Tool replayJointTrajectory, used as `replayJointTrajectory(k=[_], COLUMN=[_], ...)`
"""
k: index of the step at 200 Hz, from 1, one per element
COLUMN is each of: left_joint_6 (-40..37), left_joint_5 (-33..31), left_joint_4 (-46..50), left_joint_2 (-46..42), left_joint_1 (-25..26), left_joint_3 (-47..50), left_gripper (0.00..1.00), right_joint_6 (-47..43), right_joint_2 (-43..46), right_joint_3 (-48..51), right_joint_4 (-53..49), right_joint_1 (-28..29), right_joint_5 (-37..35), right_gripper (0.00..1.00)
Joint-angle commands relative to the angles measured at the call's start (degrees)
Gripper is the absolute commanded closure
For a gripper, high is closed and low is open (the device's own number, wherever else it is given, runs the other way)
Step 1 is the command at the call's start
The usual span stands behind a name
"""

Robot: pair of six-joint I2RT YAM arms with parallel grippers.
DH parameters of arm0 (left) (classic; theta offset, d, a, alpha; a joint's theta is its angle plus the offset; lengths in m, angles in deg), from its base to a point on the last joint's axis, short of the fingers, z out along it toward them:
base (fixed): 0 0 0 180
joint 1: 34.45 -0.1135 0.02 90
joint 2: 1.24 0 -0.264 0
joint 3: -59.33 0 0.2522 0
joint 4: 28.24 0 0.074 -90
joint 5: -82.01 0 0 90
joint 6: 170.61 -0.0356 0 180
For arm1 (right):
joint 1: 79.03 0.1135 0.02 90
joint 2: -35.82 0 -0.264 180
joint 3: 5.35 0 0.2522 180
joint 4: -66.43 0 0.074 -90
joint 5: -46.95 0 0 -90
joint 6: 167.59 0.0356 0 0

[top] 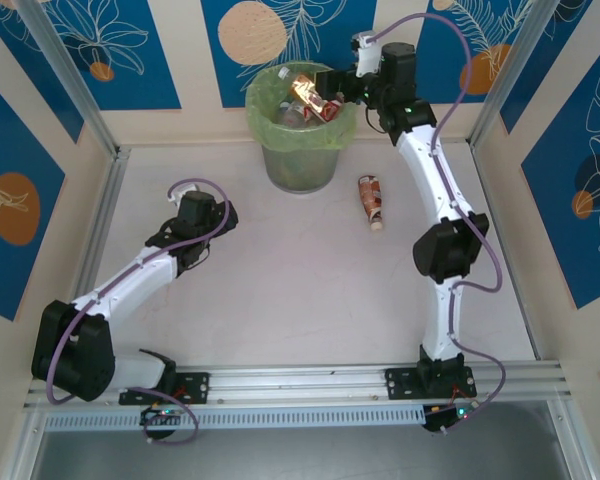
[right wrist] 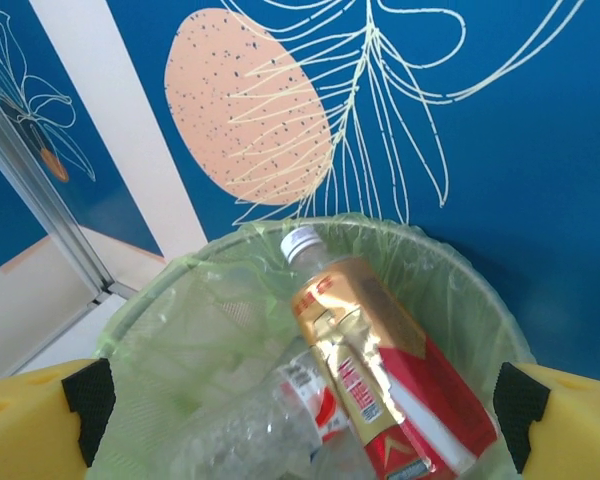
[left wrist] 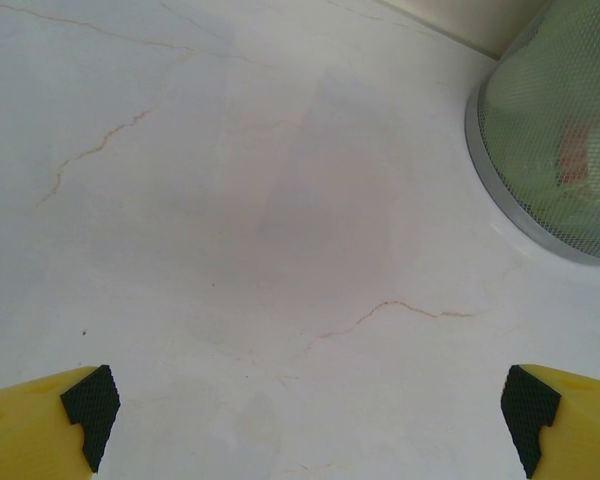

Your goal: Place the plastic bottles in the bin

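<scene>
The bin (top: 280, 150), grey mesh with a yellow-green bag, stands at the back of the table. My right gripper (top: 332, 92) hangs open over its right rim. In the right wrist view its yellow fingers (right wrist: 50, 420) are spread wide, and an amber bottle with a red label (right wrist: 380, 360) lies loose between them inside the bin (right wrist: 180, 285), on top of a clear bottle (right wrist: 250, 430). A brown-red bottle (top: 372, 200) lies on the table right of the bin. My left gripper (top: 220, 214) is open over bare table (left wrist: 310, 410), with the bin's mesh wall (left wrist: 550, 130) to its upper right.
Blue patterned panels and metal posts (top: 65, 75) wall in the table on three sides. The right arm's elbow (top: 448, 248) rises near the right wall. A rail (top: 300, 380) runs along the near edge.
</scene>
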Motion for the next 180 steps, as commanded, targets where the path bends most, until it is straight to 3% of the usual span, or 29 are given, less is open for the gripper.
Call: replayJointTrajectory(k=[1,70,105,180], left_joint_6=[0.17,-1.07,-2.95,-5.74], left_joint_5=[1.1,5.19,9.24,10.78], left_joint_4=[-0.62,-6.65,-12.06,-12.32], left_joint_2=[0.52,0.77,0.44,-0.09], left_joint_1=[-0.93,-1.1,-1.1,-1.1], left_joint_3=[-1.17,0.58,2.1,2.22], left_gripper=[0.0,0.0,0.0,0.0], right_joint_6=[-0.38,3.08,6.24,9.87], right_joint_2=[6.46,23.4,27.73,21.66], right_joint_3=[7.36,39.61,52.6,59.33], right_joint_4=[1.64,4.85,5.85,0.03], right_joint_1=[-0.08,-4.22,-6.18,-7.17], right_joint_5=[-2.67,-6.0,-7.53,-9.29], right_gripper=[0.0,0.0,0.0,0.0])
